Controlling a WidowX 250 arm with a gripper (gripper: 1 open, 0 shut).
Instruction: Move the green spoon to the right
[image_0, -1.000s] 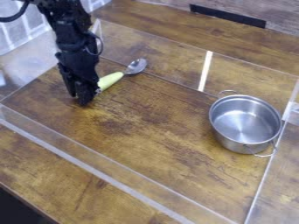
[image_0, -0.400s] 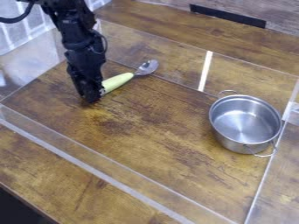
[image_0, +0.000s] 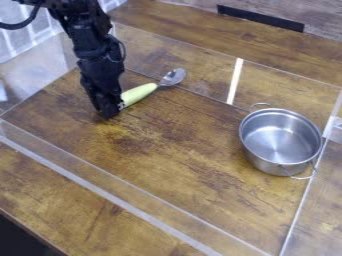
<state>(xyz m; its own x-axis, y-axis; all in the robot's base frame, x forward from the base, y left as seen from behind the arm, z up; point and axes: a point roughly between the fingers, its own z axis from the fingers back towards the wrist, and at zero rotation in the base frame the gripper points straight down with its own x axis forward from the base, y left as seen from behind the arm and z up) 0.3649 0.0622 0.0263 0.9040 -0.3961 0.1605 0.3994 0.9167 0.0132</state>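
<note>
The green spoon (image_0: 140, 93) lies on the wooden table, its pale yellow-green handle pointing down-left and its silvery bowl (image_0: 171, 76) up-right. My black gripper (image_0: 104, 107) points straight down over the lower-left end of the handle, its fingers closed there. The fingertips hide that end of the handle, and the jaws look shut on it.
A round shiny steel pot (image_0: 281, 139) stands at the right. A low clear acrylic wall (image_0: 134, 205) frames the work area, with an upright clear panel (image_0: 235, 82) behind the middle. Bare wood lies between spoon and pot.
The gripper and the spoon have shifted together a little to the right across the table. The pot has stayed put.
</note>
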